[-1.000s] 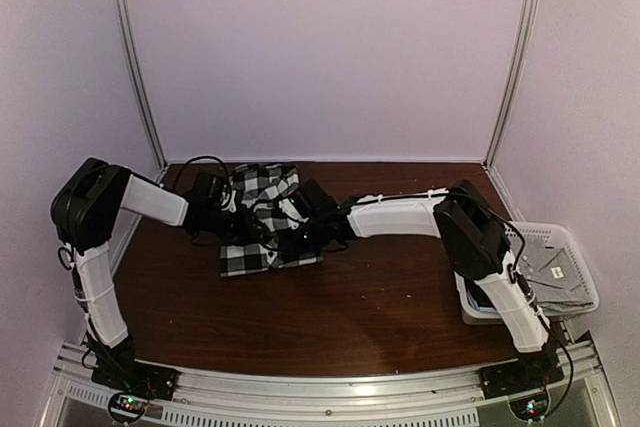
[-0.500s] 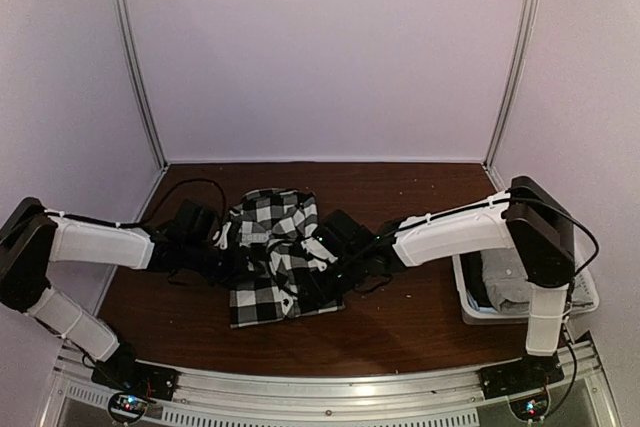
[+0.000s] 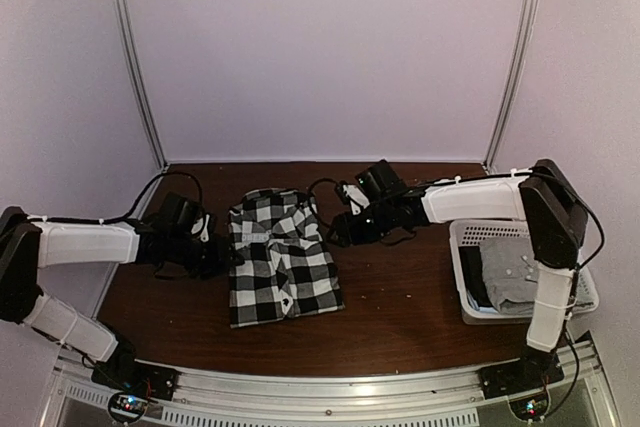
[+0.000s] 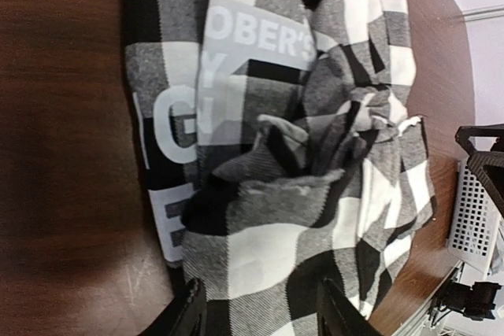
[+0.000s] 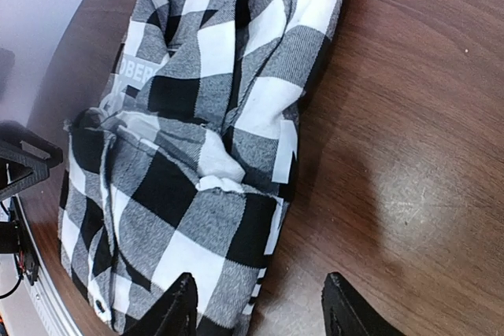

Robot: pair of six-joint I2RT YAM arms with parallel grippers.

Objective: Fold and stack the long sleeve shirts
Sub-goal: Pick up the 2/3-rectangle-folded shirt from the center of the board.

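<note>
Checked shirt (image 3: 282, 259) lies partly folded, rumpled, centre of top view, prob. as stack base. Left gripper (image 3: 217, 255) and right gripper (image 3: 339, 229) flank it, jaws parted, empty; grey shirt (image 3: 510, 272) sits in basket (image 3: 485, 315), lower right.

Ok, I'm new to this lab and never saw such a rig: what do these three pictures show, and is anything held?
These are two robot arms bolted at the near edge of the table, each ending in a two-finger gripper. The wide picture is from a fixed camera above and behind them; the other two are from wrist cameras, with that gripper's own fingers at the bottom. On the table lies a partly folded black-and-white checked shirt. The left gripper is by its left edge, the right gripper off its far right corner; both are open, holding nothing. On the right, a white lattice basket holds a grey shirt.
</note>
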